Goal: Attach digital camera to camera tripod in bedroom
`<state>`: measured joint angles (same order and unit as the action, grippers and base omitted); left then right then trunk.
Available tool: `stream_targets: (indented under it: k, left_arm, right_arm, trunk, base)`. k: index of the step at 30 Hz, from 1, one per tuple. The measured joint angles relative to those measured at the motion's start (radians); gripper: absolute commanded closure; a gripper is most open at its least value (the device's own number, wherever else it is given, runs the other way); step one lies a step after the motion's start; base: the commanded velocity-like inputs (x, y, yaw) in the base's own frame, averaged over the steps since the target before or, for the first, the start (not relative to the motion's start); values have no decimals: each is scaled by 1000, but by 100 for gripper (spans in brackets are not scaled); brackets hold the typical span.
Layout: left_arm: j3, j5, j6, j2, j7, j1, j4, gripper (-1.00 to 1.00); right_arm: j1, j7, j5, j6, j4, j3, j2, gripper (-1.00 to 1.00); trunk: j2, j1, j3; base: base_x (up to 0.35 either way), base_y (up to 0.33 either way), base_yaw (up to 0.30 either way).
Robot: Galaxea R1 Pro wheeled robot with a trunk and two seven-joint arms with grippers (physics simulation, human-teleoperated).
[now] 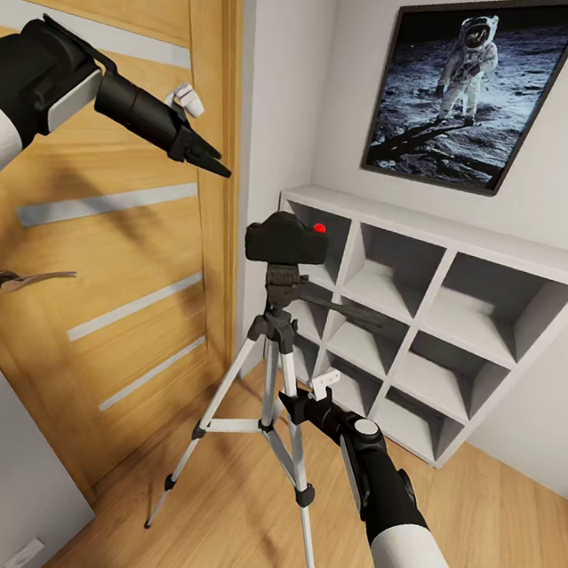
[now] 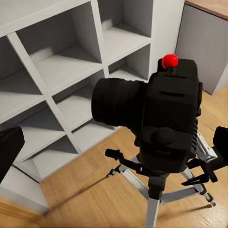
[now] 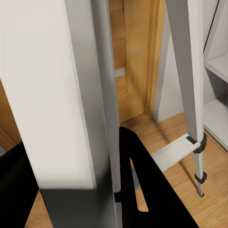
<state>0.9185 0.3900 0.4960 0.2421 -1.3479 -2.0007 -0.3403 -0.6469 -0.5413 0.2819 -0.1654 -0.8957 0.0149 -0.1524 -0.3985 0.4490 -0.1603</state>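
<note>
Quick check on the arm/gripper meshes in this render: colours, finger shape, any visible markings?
Both arms have glossy white forearm shells ending in black wrist sections. The left gripper has slim black fingers tapering to points, behind a boxy black-and-grey wrist housing. The right gripper is black too, with a round silver cap on its wrist and a small white block beside it. No cables, no readable markings.

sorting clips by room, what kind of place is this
Probably a room in a home, perhaps a bedroom or study: an oak door with pale stripes, a framed astronaut moon poster on a pale wall, a grey cube shelf and light wood plank floor.
</note>
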Motion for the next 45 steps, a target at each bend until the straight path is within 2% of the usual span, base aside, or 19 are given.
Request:
stream_targets:
  k: [6,11,13,15,19,20,27,30,39,42,45]
  left_arm:
    - [0,-13,11,2,17,9,10,-100]
    - [1,-66,43,5,85,50,38,-100]
    - [2,-93,58,5,120,87,46,-100]
    - [3,-132,78,2,184,156,50,-100]
    - [2,-160,92,-2,284,251,56,-100]
    - [3,-165,95,-2,335,291,60,-100]
    - [0,-161,102,-4,477,416,88,-100]
    - [1,-160,104,-9,495,453,101,-100]
    - [-3,-156,112,-19,523,631,177,-100]
    - [-5,-138,112,-21,527,679,220,-100]
    - [-6,-85,107,-23,529,745,272,-100]
  right_arm:
    - [0,0,0,0,0,0,0,100]
    - [0,0,1,0,-1,0,-1,100]
    - [0,0,1,0,-1,0,-1,100]
    - [0,0,4,0,-3,1,-1,100]
    - [0,2,-1,1,1,0,-1,100]
    - [0,2,-4,1,2,-1,-1,100]
    - [0,1,-1,1,1,0,-1,100]
    - [0,2,-2,1,2,0,-1,100]
    - [0,1,0,1,1,0,-1,100]
    - [-1,1,-1,1,2,0,-1,100]
    - [-1,2,-2,0,3,0,-1,100]
  trunk:
    - [0,0,0]
    - [0,0,0]
    - [0,0,0]
    - [1,0,0]
    - [0,0,0]
    - [0,0,0]
    - [0,0,0]
    - [0,0,0]
    - [0,0,0]
    - [0,0,0]
    - [0,0,0]
  base:
    - [0,0,0]
    - [0,0,0]
    - [0,0,0]
    - [0,0,0]
    - [0,0,0]
    - [0,0,0]
    - [0,0,0]
    - [0,0,0]
    - [0,0,0]
    - [0,0,0]
    - [0,0,0]
